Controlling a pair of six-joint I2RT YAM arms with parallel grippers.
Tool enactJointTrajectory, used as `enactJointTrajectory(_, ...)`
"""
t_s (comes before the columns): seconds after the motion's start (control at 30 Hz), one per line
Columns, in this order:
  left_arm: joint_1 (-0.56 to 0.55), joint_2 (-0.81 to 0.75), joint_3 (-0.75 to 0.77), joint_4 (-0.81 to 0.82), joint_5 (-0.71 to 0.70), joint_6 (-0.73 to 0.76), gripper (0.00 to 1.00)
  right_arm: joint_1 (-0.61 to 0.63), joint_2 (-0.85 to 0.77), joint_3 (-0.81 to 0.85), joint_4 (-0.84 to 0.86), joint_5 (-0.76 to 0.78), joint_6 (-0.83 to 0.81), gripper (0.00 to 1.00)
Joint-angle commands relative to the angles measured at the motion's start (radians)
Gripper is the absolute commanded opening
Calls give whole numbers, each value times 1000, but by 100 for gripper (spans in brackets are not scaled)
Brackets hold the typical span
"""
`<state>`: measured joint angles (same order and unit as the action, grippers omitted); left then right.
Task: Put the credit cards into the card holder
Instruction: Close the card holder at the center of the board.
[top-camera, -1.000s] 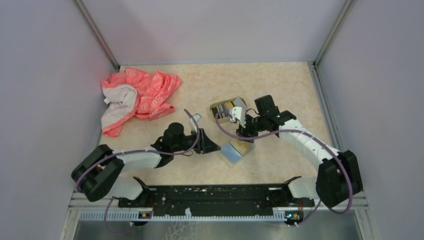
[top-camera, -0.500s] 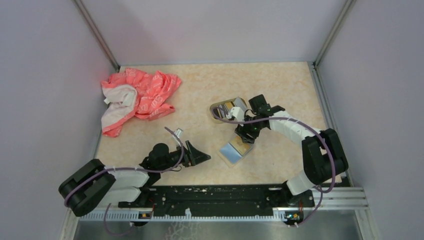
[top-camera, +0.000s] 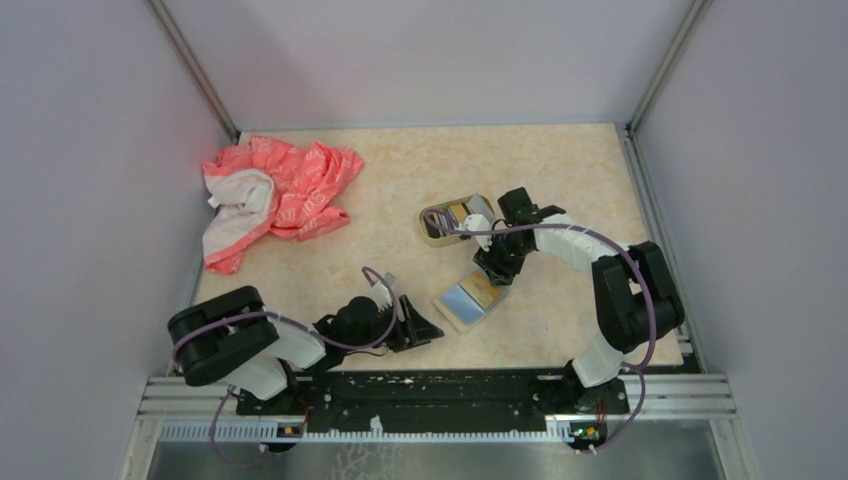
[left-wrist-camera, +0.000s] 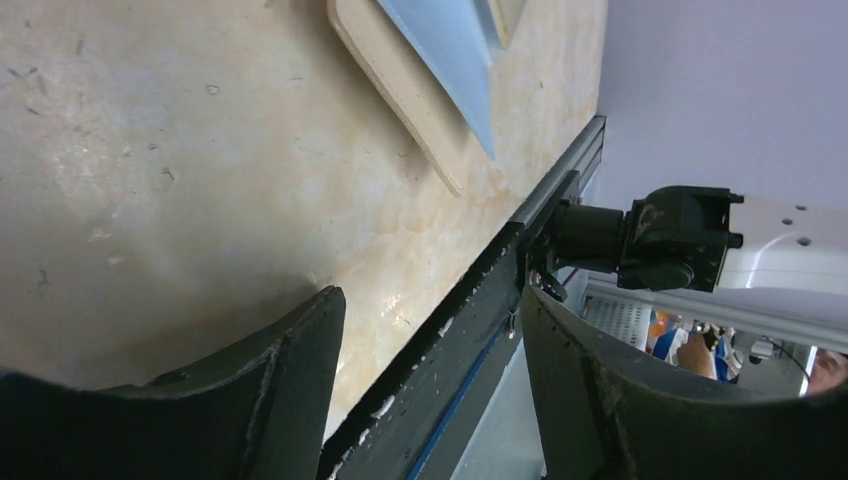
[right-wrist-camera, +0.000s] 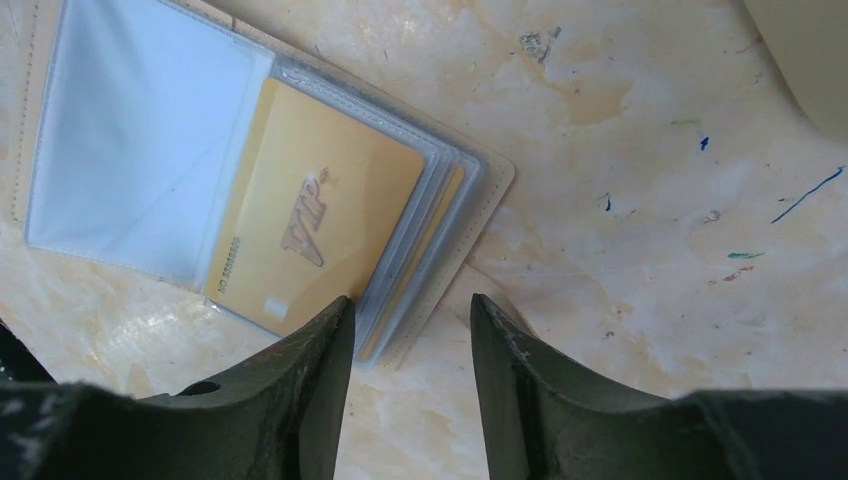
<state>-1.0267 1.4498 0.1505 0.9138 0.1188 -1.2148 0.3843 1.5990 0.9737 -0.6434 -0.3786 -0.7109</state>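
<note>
Toward the worktop's near edge, right of centre, the card holder (top-camera: 466, 304) lies open with a gold card (right-wrist-camera: 310, 215) in a sleeve. The right tool (right-wrist-camera: 410, 312) sits over its edge, jaws narrowly apart and empty. The left tool (top-camera: 425, 330) is wide and empty.

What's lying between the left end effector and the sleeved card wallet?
Nothing: only bare tabletop separates the left end effector from the card wallet, clearest in the left wrist view.
</note>
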Motion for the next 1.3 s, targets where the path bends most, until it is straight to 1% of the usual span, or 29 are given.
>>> enactJointTrajectory(0.0,-21,120,38,130,-52,-88,70,-11,34,52,-25,8,-4,43)
enactJointTrajectory(0.2,-39,310,72,338,-59,-132,71,-13,47,57,-33,10,-1,41)
enactJointTrajectory(0.23,-38,339,74,381,-67,-131,72,-13,48,57,-34,10,-1,41)
enactJointTrajectory(0.27,-38,365,77,416,-75,-131,77,-13,49,57,-35,10,-1,41)
enactJointTrajectory(0.37,-38,427,101,471,-92,-128,79,-15,55,60,-39,9,-1,41)
enactJointTrajectory(0.47,-38,470,134,484,-100,-120,75,-15,56,63,-45,5,-1,40)
enactJointTrajectory(0.57,-36,489,154,503,-110,-97,64,-17,51,67,-50,-10,-1,40)
enactJointTrajectory(0.63,-32,483,168,496,-142,-75,60,-21,40,69,-54,-37,1,41)
enactJointTrajectory(0.7,-29,465,179,481,-141,-38,57,-31,19,74,-60,-74,2,42)
enactJointTrajectory(0.83,-27,409,222,408,-124,59,58,-85,-47,85,-78,-230,-4,47)
enactJointTrajectory(0.9,-25,394,259,367,-73,107,60,-128,-80,85,-81,-307,-5,50)
enactJointTrajectory(0.97,-20,390,303,306,-48,137,61,-174,-107,81,-74,-364,0,51)
enactJointTrajectory(1.1,-5,411,394,201,-19,176,62,-254,-145,51,6,-382,63,51)
enactJointTrajectory(1.27,12,452,476,112,-6,210,62,-290,-133,46,33,-364,97,51)
